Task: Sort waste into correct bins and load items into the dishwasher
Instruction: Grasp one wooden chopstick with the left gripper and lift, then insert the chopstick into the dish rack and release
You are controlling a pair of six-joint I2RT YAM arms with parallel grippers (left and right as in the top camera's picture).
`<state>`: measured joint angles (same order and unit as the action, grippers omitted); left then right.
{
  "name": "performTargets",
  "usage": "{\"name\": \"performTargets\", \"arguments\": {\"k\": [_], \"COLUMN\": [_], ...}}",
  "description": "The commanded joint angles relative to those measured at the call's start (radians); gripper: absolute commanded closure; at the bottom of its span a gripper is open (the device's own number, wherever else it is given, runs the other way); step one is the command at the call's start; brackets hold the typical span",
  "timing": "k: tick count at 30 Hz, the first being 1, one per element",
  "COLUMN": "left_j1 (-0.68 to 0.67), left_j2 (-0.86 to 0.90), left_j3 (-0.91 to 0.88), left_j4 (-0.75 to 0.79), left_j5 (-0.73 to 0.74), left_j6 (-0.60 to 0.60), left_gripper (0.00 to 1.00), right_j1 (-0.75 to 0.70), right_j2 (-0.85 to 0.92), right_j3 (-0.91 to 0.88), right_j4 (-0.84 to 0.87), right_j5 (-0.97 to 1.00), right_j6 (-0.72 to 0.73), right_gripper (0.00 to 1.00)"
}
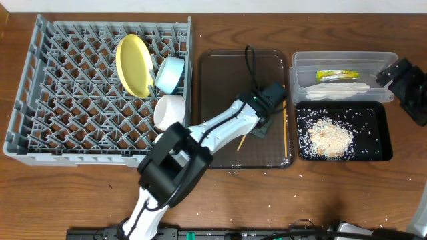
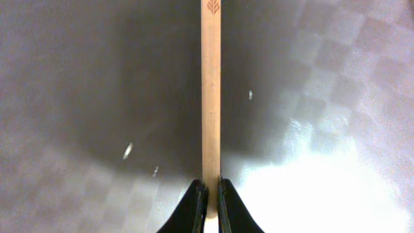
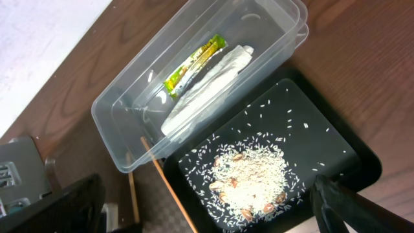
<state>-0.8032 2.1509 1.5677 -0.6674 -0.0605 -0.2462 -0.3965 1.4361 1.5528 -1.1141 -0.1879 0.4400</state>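
Left pincer (image 2: 210, 194) is clamped on a flat-lying chopstick (image 2: 210, 97), right pincer (image 1: 399, 79) apart; the thin stick could pivot or slip out on lift.

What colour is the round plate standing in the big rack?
Yellow. The round yellow plate shows best in the overhead view.

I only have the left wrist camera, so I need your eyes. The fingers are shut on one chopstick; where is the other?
Observer: The second chopstick lies on the brown tray, along its right edge.
Operator: Where is the rack?
Observer: The grey rack stands directly left of that tray.
Operator: What is in it?
Observer: A yellow plate, a light blue dish and a white bowl, near its right side.
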Motion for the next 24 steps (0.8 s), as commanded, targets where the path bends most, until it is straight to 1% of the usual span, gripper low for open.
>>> {"name": "performTargets", "arguments": {"k": [1, 7, 8, 11, 15, 18, 21, 24], "left_j1": [0.015, 0.079, 0.116, 0.211, 0.376, 0.484, 0.574, 0.637], "left_j2": [-0.172, -0.35, -0.401, -0.469, -0.504, -0.502, -0.501, -0.501], "left_j3": [0.023, 0.023, 0.023, 0.023, 0.023, 0.015, 0.001, -0.003], "left_j4": [-0.053, -0.116, -0.154, -0.245, -0.359, -0.407, -0.435, -0.502], "left_j5": [-0.001, -0.001, -0.003, -0.012, -0.02, -0.019, -0.019, -0.019], "left_j6": [0.003, 0.002, 0.002, 0.005, 0.053, 0.104, 0.124, 0.137], "left_gripper": [0.93, 0.92, 0.93, 0.93, 0.93, 0.93, 0.93, 0.93], "right_j1": [-0.003, -0.003, -0.003, -0.003, -0.003, -0.003, -0.003, -0.003], "right_j2": [-0.003, -0.003, -0.003, -0.003, -0.003, -0.003, -0.003, -0.003], "right_j3": [-0.002, -0.002, -0.002, -0.002, -0.002, -0.002, -0.002, -0.002], "right_j4": [-0.001, -0.001, -0.001, -0.001, -0.001, -0.001, -0.001, -0.001], "right_j5": [-0.007, -0.007, -0.007, -0.007, -0.007, -0.007, -0.007, -0.008], "right_j6": [0.008, 0.008, 0.008, 0.008, 0.008, 0.008, 0.008, 0.008], "right_gripper": [0.01, 0.01, 0.01, 0.01, 0.01, 0.01, 0.01, 0.01]}}
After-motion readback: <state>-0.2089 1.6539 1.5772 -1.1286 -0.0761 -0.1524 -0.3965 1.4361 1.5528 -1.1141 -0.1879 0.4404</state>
